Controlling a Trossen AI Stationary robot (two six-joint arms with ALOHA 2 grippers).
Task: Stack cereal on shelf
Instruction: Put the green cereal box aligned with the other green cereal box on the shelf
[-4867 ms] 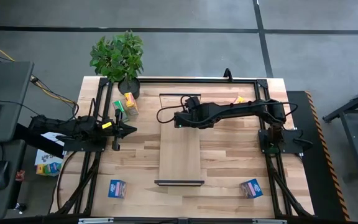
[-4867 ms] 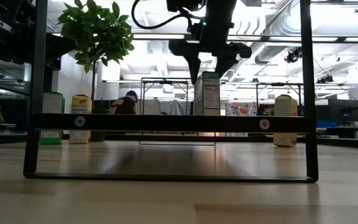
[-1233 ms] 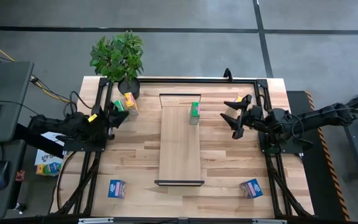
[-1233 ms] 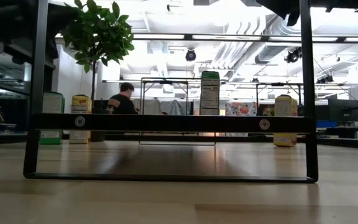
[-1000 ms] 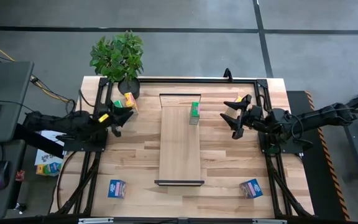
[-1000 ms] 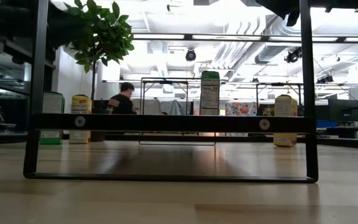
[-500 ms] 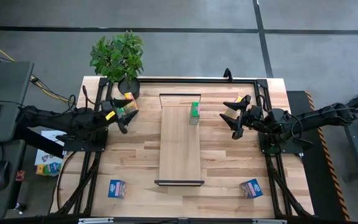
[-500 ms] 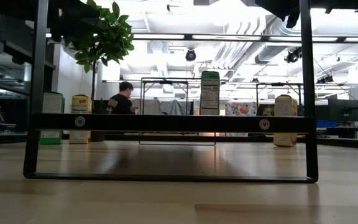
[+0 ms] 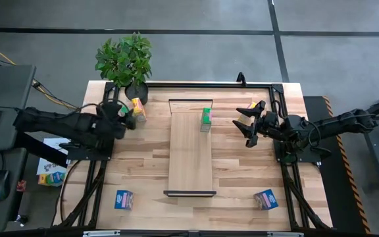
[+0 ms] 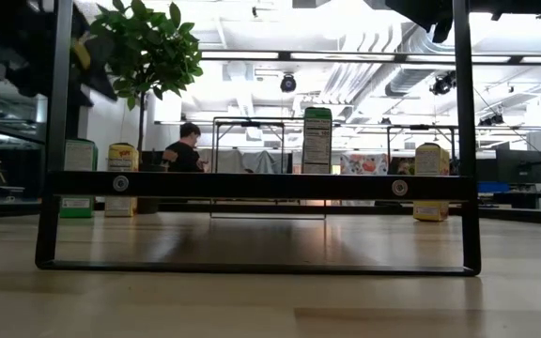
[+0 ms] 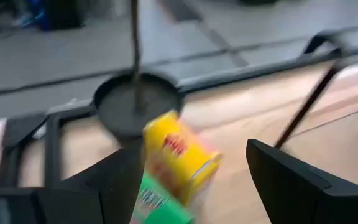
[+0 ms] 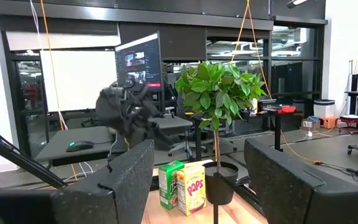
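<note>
A green cereal box (image 9: 206, 119) stands upright on the far end of the shelf (image 9: 191, 158), a long light-wood plank with black end brackets. A yellow box (image 11: 179, 154) and a green box (image 11: 160, 202) stand side by side near the plant pot. My left gripper (image 9: 126, 117) hovers open just by them, and in its wrist view the two fingers flank the pair without touching. Right of the shelf, my right gripper (image 9: 245, 125) hangs open with nothing between its fingers. Another yellow box (image 10: 430, 181) stands at the far right, and two blue boxes (image 9: 124, 199) (image 9: 266, 199) sit near the front edge.
A potted plant (image 9: 125, 60) stands at the table's far left corner, right behind the two boxes. A black frame (image 9: 242, 84) runs around the table. The shelf's near bracket (image 10: 252, 188) fills the low view. A person (image 10: 188, 150) sits in the room beyond.
My left gripper has swung from the table's left side toward the far edge and now sits by the yellow and green boxes beside the plant pot. The boxes on the table have kept still, but my right arm has let go of the green cereal box on the shelf, risen and drawn back from over the shelf to its right.
</note>
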